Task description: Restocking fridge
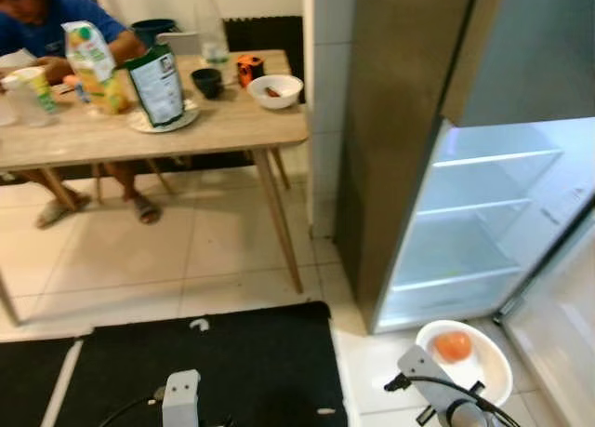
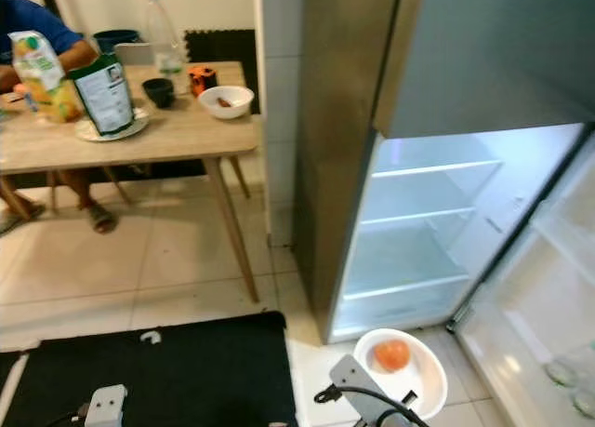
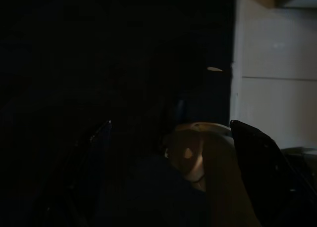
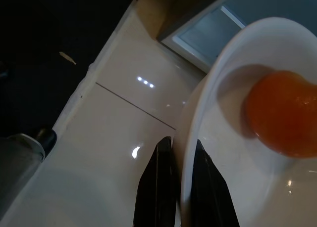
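- A kitchen seen from the robot's head, looking down at a pale tiled floor (image 1: 232, 250) with a black mat (image 1: 195, 371) at the near edge
- The right gripper (image 4: 182, 160) holds a white bowl (image 1: 491, 357) low in front of the open fridge (image 2: 418, 232); its two black fingers are closed together on the bowl's rim, one on each side of the wall
- Inside the bowl lies a round orange fruit (image 1: 454, 345), resting toward the side nearest the fridge
- The fridge's lower compartment stands lit and open, with white shelves (image 2: 423, 213) showing and its door (image 2: 548, 287) swung out to the right
- The left gripper (image 3: 168, 138) hangs low over the black mat; the left wrist view is very dark, its two black fingers appear spread apart with nothing between them
- To the left, well apart from the fridge, stands a wooden table (image 1: 158, 129) carrying a white bowl with something brown in it (image 1: 275, 89), a dark cup (image 1: 206, 81), a green bag on a plate (image 1: 158, 85), a juice carton (image 1: 93, 64) and a clear bottle (image 1: 210, 27)
- A person in a blue top (image 1: 56, 22) sits behind the table, sandalled feet under it
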Controlling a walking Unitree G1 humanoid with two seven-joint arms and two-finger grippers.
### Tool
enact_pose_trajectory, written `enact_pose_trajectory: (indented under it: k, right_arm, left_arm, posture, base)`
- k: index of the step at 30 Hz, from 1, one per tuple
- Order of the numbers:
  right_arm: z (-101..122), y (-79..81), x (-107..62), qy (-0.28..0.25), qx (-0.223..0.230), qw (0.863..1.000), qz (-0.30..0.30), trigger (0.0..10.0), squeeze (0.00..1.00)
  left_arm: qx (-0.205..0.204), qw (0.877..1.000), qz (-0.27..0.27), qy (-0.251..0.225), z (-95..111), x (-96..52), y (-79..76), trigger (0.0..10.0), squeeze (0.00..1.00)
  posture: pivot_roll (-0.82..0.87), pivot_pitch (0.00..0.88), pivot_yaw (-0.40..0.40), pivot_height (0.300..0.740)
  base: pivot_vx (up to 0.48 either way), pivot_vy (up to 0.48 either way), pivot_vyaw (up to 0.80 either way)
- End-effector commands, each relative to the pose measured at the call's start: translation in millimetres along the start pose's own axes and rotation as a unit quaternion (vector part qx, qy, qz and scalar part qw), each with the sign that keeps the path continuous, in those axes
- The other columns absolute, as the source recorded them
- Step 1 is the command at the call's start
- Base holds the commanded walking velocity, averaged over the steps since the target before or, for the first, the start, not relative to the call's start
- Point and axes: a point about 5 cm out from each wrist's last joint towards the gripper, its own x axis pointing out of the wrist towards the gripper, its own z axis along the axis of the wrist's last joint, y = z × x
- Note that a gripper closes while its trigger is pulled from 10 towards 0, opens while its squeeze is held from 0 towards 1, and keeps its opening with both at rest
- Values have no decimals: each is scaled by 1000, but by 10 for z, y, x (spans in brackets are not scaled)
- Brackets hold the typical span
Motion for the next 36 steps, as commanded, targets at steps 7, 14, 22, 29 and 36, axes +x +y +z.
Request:
enact_pose_trajectory:
  k: [7,14,22,29,36]
  right_arm:
    - [-146,-17,-44,23,-5,999,-36,10000,0]
    - [-209,73,-69,33,-4,999,-25,10000,0]
    - [-174,82,-60,25,-2,999,-28,10000,0]
    - [-121,67,-44,16,-4,999,-30,10000,0]
    - [-72,38,-29,6,-6,999,-34,10000,0]
  left_arm:
    - [-3,1000,-5,4,-11,7,-26,10000,0]
    - [-9,1000,-11,9,-40,7,-47,10000,0]
    - [-8,1000,-13,10,-38,5,-42,10000,0]
    - [-7,1000,-14,7,-14,9,-38,10000,0]
    - [-8,1000,-17,8,-14,12,-51,10000,0]
  posture:
    - [-66,67,-14,740]
    - [-67,67,-11,740]
    - [-67,70,-5,740]
    - [-68,67,-4,740]
    - [-71,67,-4,740]
  base:
    - [0,0,99]
    - [0,-231,0]
    - [0,-294,0]
    - [0,-335,0]
    - [0,-354,0]
